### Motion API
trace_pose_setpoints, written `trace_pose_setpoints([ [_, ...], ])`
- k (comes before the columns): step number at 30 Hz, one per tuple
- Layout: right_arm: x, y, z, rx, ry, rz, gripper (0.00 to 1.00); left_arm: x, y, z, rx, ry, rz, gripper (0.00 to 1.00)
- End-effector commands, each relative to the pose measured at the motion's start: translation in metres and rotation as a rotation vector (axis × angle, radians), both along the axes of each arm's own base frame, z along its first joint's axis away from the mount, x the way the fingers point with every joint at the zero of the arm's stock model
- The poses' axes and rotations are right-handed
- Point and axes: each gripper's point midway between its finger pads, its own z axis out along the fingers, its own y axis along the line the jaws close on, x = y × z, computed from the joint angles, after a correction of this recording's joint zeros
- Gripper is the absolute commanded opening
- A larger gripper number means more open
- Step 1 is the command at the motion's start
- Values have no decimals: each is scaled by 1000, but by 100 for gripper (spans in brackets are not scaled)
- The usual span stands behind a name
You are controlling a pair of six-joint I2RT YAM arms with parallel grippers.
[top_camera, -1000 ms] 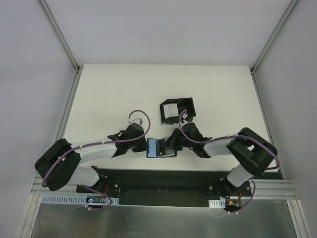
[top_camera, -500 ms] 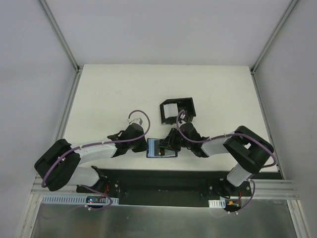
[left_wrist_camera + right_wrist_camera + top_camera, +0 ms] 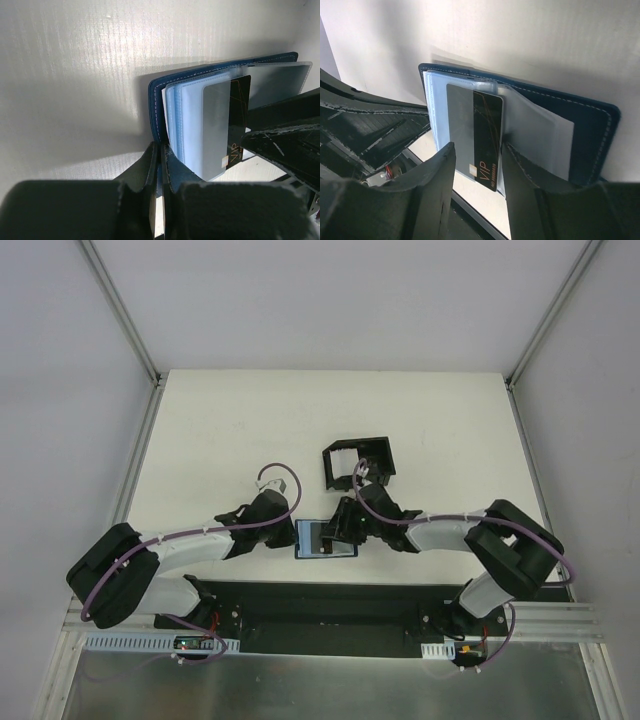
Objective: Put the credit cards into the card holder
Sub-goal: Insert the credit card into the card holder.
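From above, a white table (image 3: 230, 430) held two black-and-white robot arms that reached inward from the near edge and met at a small dark blue card holder (image 3: 325, 538), which lay open near the table's front edge, between the two wrists. An open-topped black box (image 3: 357, 462) stood just beyond it, farther from the arms. The left gripper (image 3: 292, 532) sat at the card holder's left side and the right gripper (image 3: 340, 532) at its right side. In the left wrist view, the left gripper (image 3: 160, 155) had its fingers drawn nearly together, pinching the stitched blue cover edge of the card holder (image 3: 157, 100), whose clear plastic sleeves fanned out behind the cover. A credit card (image 3: 225, 125), half pale grey and half black with gold "VIP" lettering, stood partly inside one of those sleeves. In the right wrist view, the right gripper (image 3: 477, 160) was part open, its two fingers on either side of the credit card (image 3: 475, 125). The card's far end was tucked under a clear sleeve of the card holder (image 3: 590, 130), while its "VIP" end stuck out between the fingers.
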Motion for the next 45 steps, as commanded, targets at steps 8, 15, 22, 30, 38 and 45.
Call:
trace_pose_setpoints([
  [8,-3,24,13,-75,-42,114,43,-11,20,-15,86,48,-12,0],
  [15,-7,43,18,-60,-21,168,45,-7,13,-5,57,27,-21,0],
  [22,-9,46,15,-55,-12,185,44,-8,14,-1,45,15,-19,0],
  [30,-7,55,23,0,-27,210,44,-5,11,10,20,-17,-28,0],
  [38,10,13,29,-155,-120,113,48,-2,13,20,14,-51,-19,0],
  [45,9,-4,27,-245,-122,124,44,2,11,34,3,-84,-30,0],
])
